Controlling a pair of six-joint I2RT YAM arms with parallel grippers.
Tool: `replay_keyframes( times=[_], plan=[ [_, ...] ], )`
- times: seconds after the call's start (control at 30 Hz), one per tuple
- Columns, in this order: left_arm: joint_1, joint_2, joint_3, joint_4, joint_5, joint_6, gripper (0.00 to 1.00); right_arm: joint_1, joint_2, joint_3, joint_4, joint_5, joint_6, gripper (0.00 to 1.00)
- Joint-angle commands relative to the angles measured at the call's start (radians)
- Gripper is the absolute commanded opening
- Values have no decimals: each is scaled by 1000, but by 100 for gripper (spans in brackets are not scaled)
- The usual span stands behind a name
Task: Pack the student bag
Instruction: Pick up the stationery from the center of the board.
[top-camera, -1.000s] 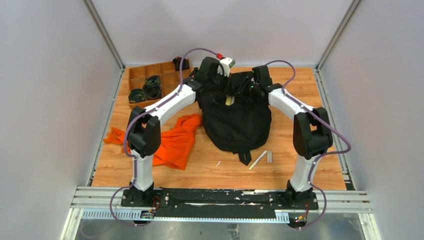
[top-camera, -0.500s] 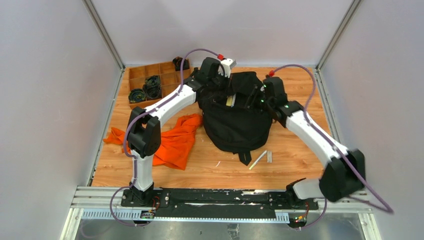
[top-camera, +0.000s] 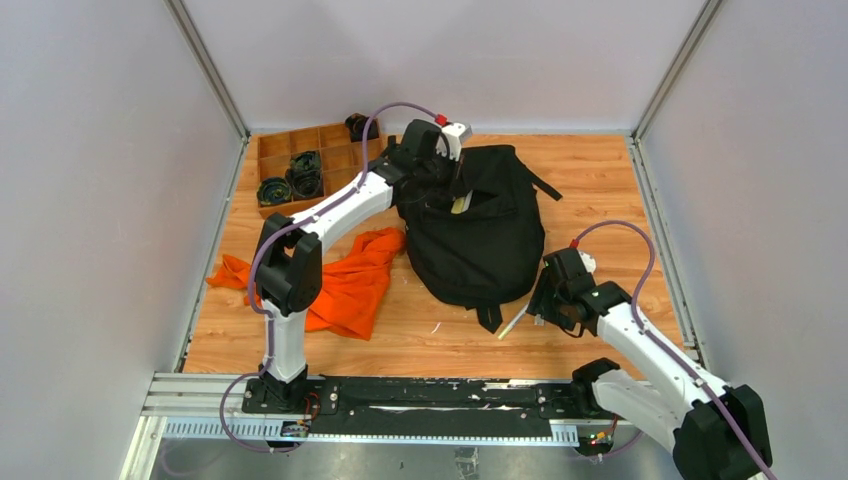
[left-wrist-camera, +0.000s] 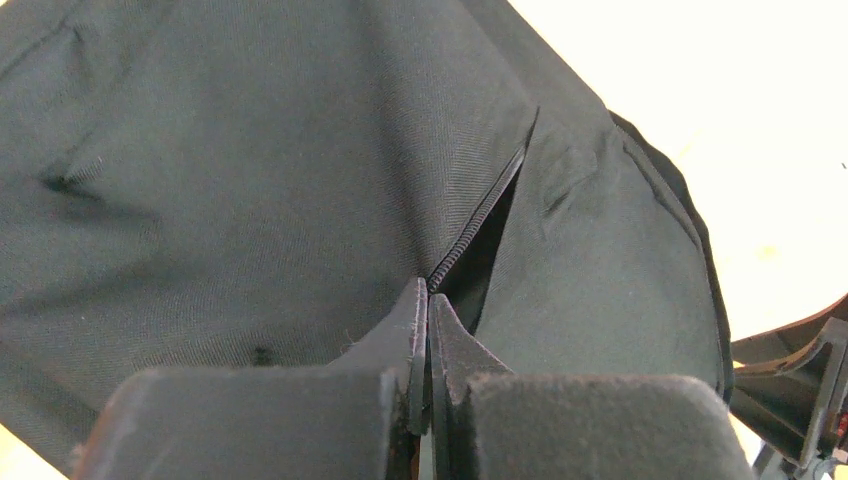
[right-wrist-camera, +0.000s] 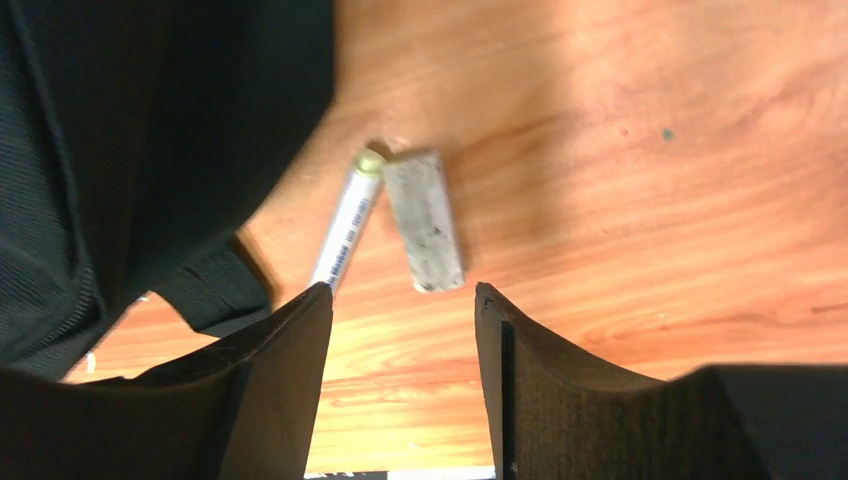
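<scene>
The left gripper (left-wrist-camera: 428, 300) is seen clenched, its fingertips pressed together at the end of an open zipper (left-wrist-camera: 480, 225) on the student bag (top-camera: 480, 240) — whether fabric is nipped cannot be told. The right gripper (right-wrist-camera: 402, 292) is released, jaws apart, above a grey block (right-wrist-camera: 424, 220) and a pen (right-wrist-camera: 345, 230) lying just beside each other. The bag is laid mid-table (top-camera: 600, 190) — an orange cloth (top-camera: 350, 280) beside it.

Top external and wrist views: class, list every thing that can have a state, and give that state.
student bag: zip partly open.
left gripper: shut on student bag's zip edge.
right gripper: open, empty.
white pen: lying flat, below right gripper.
grey block: lying flat, beside the pen's end.
orange cloth: crumpled.
</scene>
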Motion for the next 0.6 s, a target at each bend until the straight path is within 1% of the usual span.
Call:
replay_keyframes(
  times=[0.0, 0.13, 0.23, 0.37, 0.4, 0.43, 0.5, 0.57],
  plan=[
    [-4, -35, -19, 16, 16, -8, 0, -4, -28, -33, -64, 37, 29, 59],
    [-3, -34, -11, 9, 20, -6, 0, -4, 17, -34, -51, 71, -7, 59],
    [-4, -33, -10, 12, 22, -8, 0, -4, 84, -40, -7, 46, -26, 58],
    [-3, -28, -9, 15, 27, -15, 0, -4, 186, -41, 14, 41, -27, 50],
    [-5, -29, -11, 17, 26, -16, 0, -4, 205, -41, 17, 47, -23, 46],
    [-5, -29, -12, 20, 26, -17, 0, -4, 219, -43, 19, 54, -23, 40],
    [-3, -29, -11, 19, 26, -16, 0, -4, 226, -38, 13, 65, -24, 25],
    [-4, -33, -10, 18, 23, -13, 0, -4, 197, -15, -26, 67, -31, 10]
  ],
)
